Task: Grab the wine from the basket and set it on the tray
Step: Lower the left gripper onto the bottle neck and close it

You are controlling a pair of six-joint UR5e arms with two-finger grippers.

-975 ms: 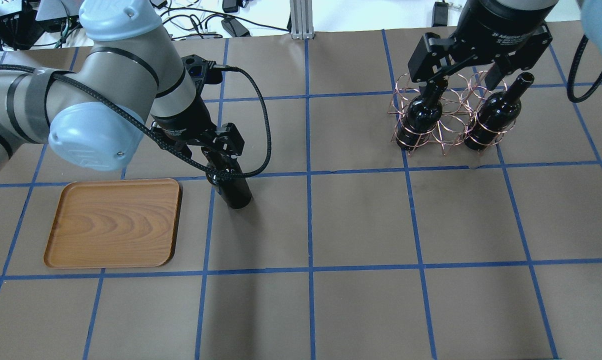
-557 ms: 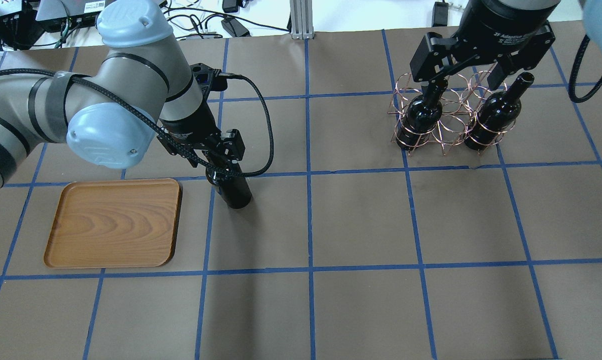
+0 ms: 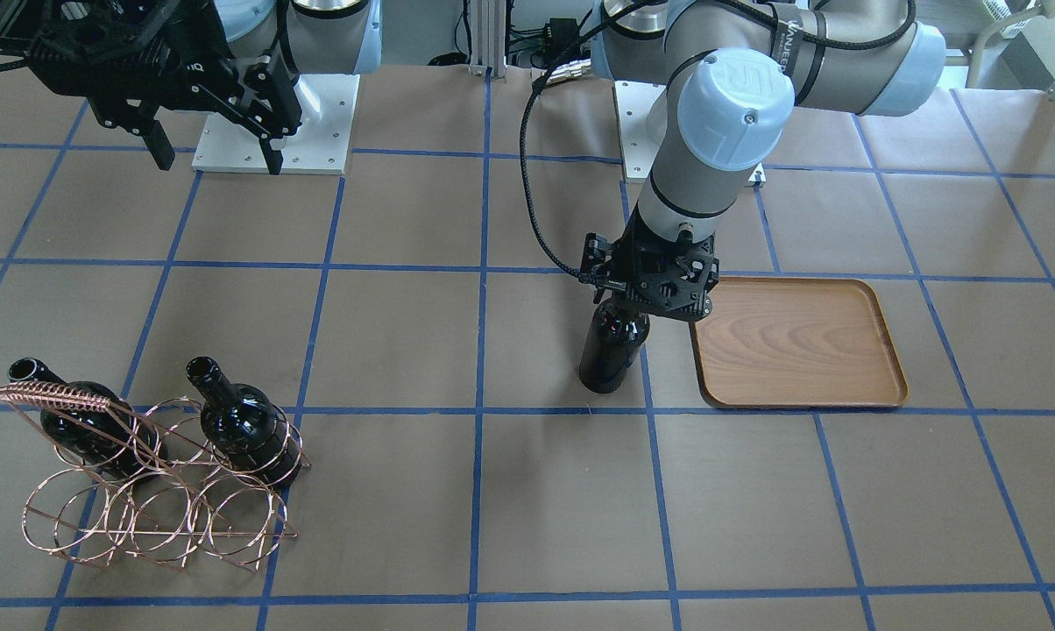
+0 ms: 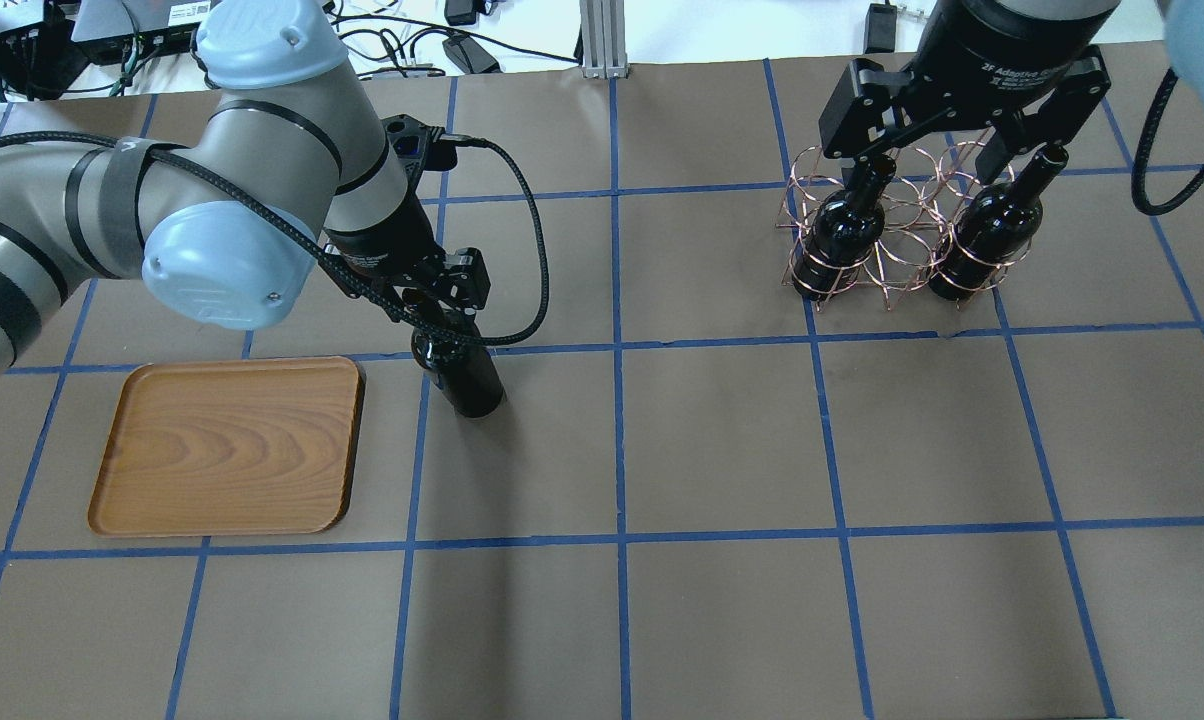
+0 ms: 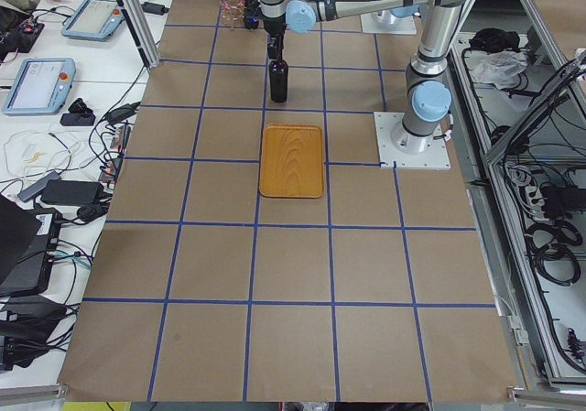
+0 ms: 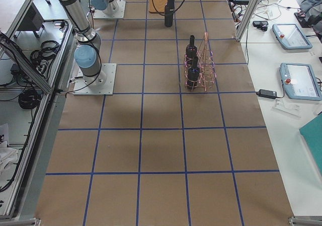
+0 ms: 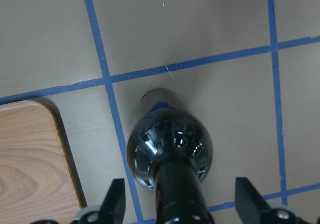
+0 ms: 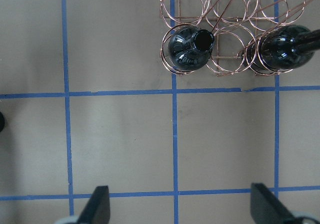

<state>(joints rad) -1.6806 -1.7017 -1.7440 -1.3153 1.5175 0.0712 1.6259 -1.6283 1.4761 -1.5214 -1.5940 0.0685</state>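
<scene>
One wine bottle [image 4: 469, 385] stands upright on the table just right of the wooden tray [image 4: 227, 445]. My left gripper [image 4: 444, 305] is at its neck. In the left wrist view the fingers [image 7: 116, 201] stand wide apart on either side of the neck and do not touch it, so it is open. The same bottle [image 3: 612, 350] and tray [image 3: 795, 342] show in the front view. The copper wire basket [image 4: 887, 250] at the far right holds two more bottles [image 4: 847, 225] [image 4: 987, 235]. My right gripper [image 4: 947, 140] hangs open and empty high above the basket [image 8: 220, 14].
The table is brown paper with a blue tape grid. The arm bases [image 3: 273, 123] stand at the robot's side of the table. Cables and devices [image 4: 442, 40] lie beyond the far edge. The left arm's cable [image 4: 532, 260] loops beside the bottle.
My left gripper has come down a little and begun to close at the bottle's neck. The bottle has stayed in place. The right gripper has stayed still over the basket.
</scene>
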